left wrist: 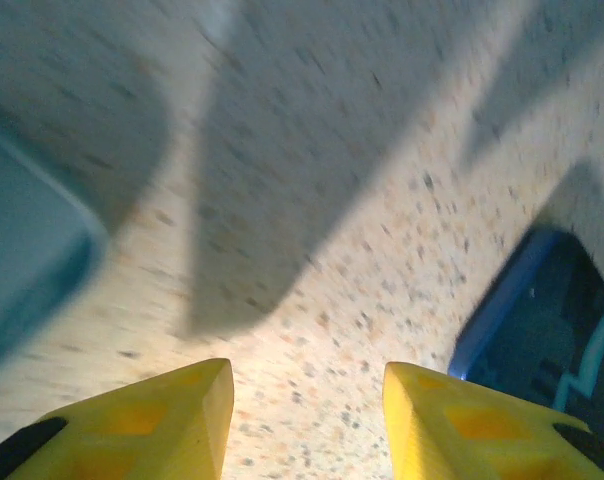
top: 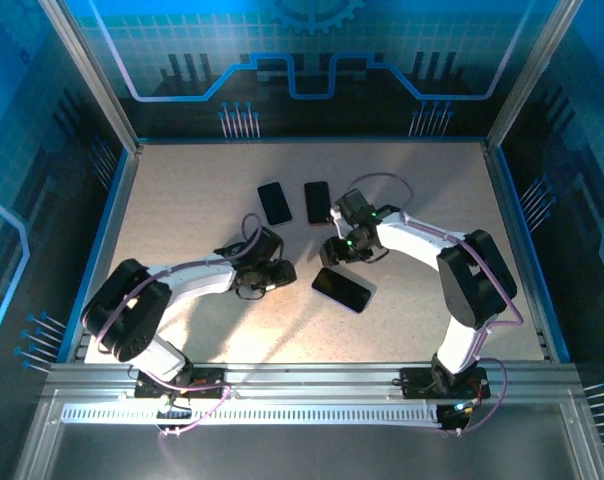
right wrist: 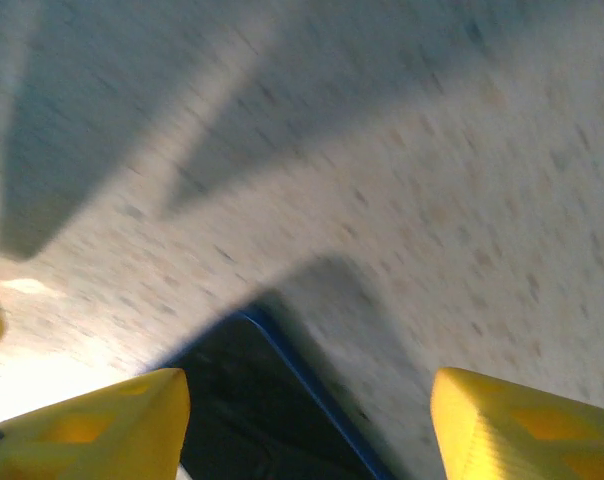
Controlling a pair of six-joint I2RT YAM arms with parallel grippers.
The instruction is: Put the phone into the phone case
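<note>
Although three dark slabs lie flat on the table (top: 182, 200), the glossy, blue-rimmed one at 5 o'clock of centre is judged to be the phone (top: 342, 289). The left slab (top: 275, 202) and right slab (top: 317, 202), side by side at 12 o'clock, cannot be told apart as case or spare. The left gripper (top: 280, 277) sits at 9 o'clock of the phone and the right gripper (top: 338, 250) at 12 o'clock. Both are near it and apparently not touching, a flanking stance that likely lets one steady while the other lifts.

Left wrist: jaws parted over bare table, empty. The phone (left wrist: 542, 340) lies at 4 o'clock. A blurred teal shape (left wrist: 27, 260) at 9 o'clock is unidentified.

Right wrist: jaws spread wide, empty. The phone (right wrist: 272, 410) shows at 6 o'clock between the fingers (right wrist: 102, 420), which suggests alignment for a grasp.
</note>
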